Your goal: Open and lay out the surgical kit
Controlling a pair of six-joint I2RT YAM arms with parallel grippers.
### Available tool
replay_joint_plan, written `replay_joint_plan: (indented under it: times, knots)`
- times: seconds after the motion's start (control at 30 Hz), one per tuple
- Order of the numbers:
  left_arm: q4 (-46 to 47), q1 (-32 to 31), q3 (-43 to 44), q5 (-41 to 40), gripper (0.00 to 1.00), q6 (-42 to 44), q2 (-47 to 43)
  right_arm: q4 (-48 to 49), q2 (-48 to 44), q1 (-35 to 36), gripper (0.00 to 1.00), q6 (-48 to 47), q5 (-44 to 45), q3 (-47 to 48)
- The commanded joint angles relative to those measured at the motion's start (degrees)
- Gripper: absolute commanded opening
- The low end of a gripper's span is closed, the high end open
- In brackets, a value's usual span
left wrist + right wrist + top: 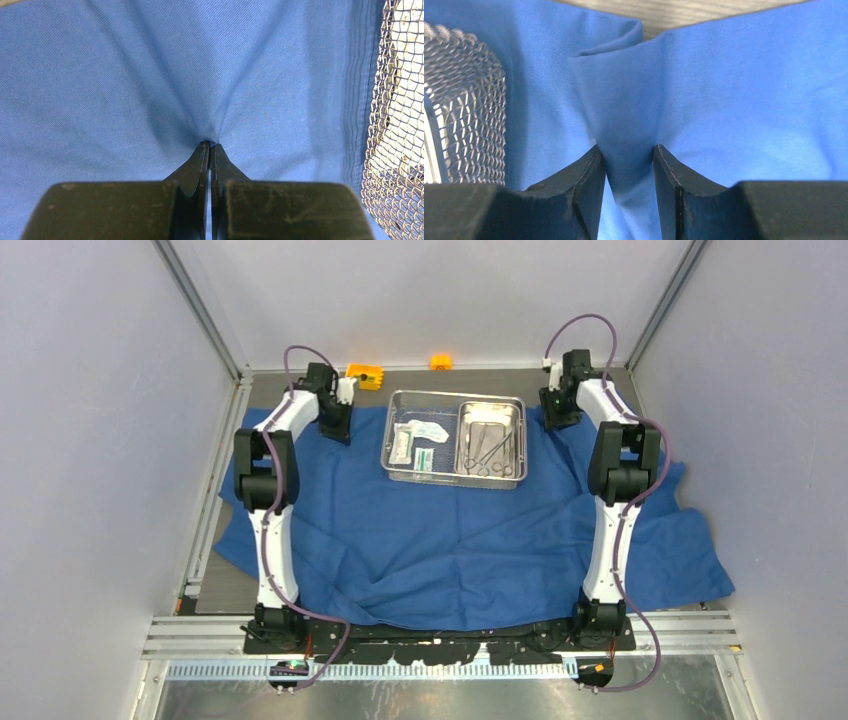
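The blue cloth wrap (pixel 450 540) lies spread, with the mesh basket (pixel 389 440) at its 12 o'clock. The steel tray (pixel 490 403) and packets (pixel 415 440) sit inside, not yet laid out. My left gripper (pixel 210 146) pinches flat cloth, tips pressed together; my right gripper (pixel 629 150) squeezes a raised fold.

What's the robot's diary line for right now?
left jaws: shut on blue cloth | right jaws: pinching cloth fold | mesh basket: on cloth, holds tray, packets

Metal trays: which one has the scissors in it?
The smaller solid steel tray, sitting in the right half of the mesh basket, holds the scissors. The basket's left half has only white-green packets.
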Motion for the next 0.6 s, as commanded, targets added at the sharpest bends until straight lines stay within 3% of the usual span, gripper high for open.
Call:
replay_joint_plan:
  times: [0.0,0.13,0.33,0.57]
  knots:
    - [-3.7,4.7,-0.5,-6.6,0.00,1.2,-0.4,1.6,0.5,-0.4,0.41,0.4,2.7,4.7]
    - [-3.9,7.0,0.1,-7.2,0.00,1.3,0.5,1.3,2.2,-0.4,0.29,1.8,3.0,7.6]
    - [-4.4,10.0,2.0,-7.4,0.00,1.4,1.7,0.4,5.4,-0.4,0.01,3.6,3.9,12.1]
    - [-7.2,11.2,9.4,-7.8,0.00,2.1,6.3,0.3,7.8,-0.4,0.00,5.0,8.0,15.6]
